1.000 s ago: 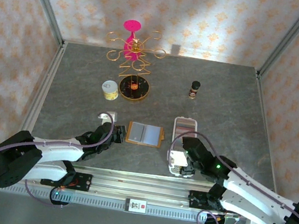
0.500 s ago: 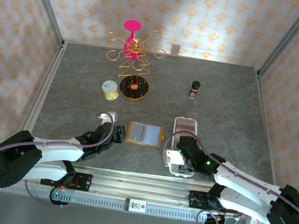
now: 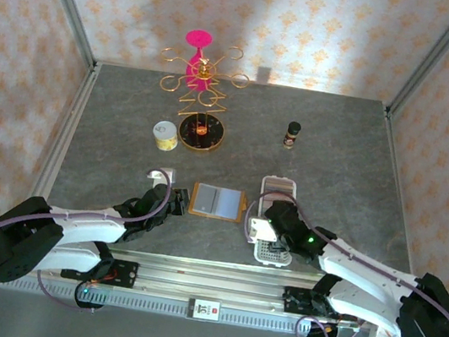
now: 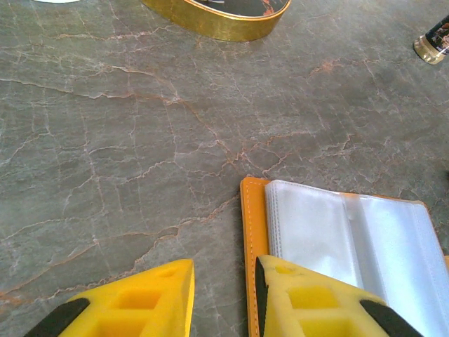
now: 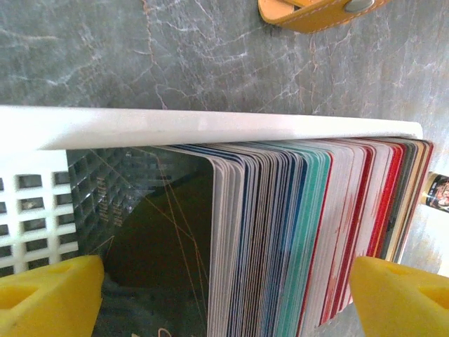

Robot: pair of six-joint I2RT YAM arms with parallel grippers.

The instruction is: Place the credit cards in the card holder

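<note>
Edges of thin rectangular plastic credit cards (image 5: 280, 232), white, blue, teal, red and tan, are seen packed upright in a long white slotted plastic tray (image 5: 210, 126). The pack is straddled by the right claw (image 5: 224, 295). Its yellow fingers (image 5: 49, 295) are spread wide, one at each end of the visible pack, and no card is seen gripped. A dark card with fine gold lines faces the finger on this claw's left. The card faces are turned toward the fingers, so the pack runs from one finger to the other. From above, the tray's long axis is seen to run away from the arm bases, with the right claw over its near half.

The card holder (image 4: 251, 225), a small orange-tan leather-like wallet with clear plastic sleeves (image 4: 337, 239), is laid open and flat on the grey marbled desk (image 4: 126, 140), just ahead of the left claw (image 4: 224, 295) and to its right. Its long axis is set crosswise, from the left claw toward the right claw, with the sleeves facing up.

The left claw's fingers are parted by a narrow gap through which bare desk is seen, and nothing is held between them. Its right-hand finger sits at the holder's orange edge; whether it touches cannot be told. Well beyond the left claw a round gold-rimmed dish (image 4: 217, 14) is set, and far to its right a small dark bottle (image 4: 435, 42). The holder's closing tab (image 5: 316, 10) is seen ahead of the right claw, past the tray wall.
</note>
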